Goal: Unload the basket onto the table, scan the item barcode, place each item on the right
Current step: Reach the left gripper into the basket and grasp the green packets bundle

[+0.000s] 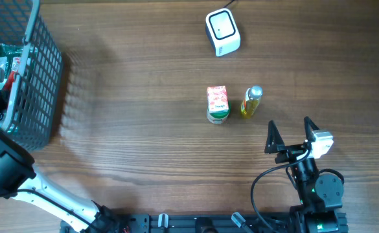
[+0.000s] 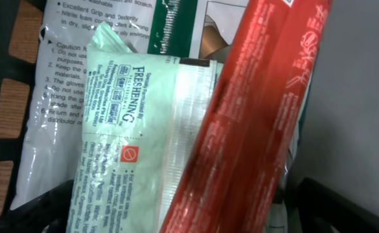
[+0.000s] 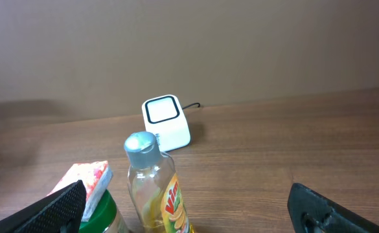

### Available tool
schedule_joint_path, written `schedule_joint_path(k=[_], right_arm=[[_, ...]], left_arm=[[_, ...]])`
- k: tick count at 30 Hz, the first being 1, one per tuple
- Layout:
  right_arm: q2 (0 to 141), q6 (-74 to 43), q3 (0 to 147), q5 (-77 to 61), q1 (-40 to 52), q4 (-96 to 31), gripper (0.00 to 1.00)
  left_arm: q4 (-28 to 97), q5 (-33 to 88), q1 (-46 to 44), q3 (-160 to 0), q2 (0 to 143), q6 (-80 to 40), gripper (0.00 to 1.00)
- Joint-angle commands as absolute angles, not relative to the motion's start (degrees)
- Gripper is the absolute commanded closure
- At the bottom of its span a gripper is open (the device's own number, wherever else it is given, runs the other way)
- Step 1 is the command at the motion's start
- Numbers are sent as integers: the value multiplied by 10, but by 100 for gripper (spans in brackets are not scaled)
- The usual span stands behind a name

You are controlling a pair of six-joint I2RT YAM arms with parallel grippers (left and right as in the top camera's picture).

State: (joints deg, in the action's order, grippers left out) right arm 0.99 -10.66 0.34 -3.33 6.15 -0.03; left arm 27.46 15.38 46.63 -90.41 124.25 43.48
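Wooden desk (image 1: 144, 142): 1 scanner (image 1: 222, 32) near the far edge; 1 carton (image 1: 218, 103) and 1 bottle (image 1: 251, 102) just beside each other mid-desk, bare wood around them. Right gripper (image 1: 289, 123) near the front edge, jaws wide, holding nothing. Wire basket (image 1: 40, 77) at the far left edge: left gripper (image 2: 199, 207) inside, over 1 red packet (image 2: 254, 116) and 1 green packet (image 2: 131, 149); it grips nothing yet.

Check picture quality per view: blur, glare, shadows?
Overhead: sharp, evenly lit; the basket throws a soft grid shadow onto the table. Left wrist: too close, red packet smeared, green sachet print readable. Right wrist: bottle and scanner fairly sharp.
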Motion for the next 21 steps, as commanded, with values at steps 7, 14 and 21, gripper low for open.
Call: schedule_joint_path(k=[7,14,21], right_arm=[[6,-107,3,-26,59,1,0],[6,-107,3,-26,59,1,0],[6,-107,3,-26,59,1,0]], left_arm=[[280,152,467,-907,1262,446,96],[273,153,467,-907,1240,409,96],[244,169,464,-907,1129,294,96]])
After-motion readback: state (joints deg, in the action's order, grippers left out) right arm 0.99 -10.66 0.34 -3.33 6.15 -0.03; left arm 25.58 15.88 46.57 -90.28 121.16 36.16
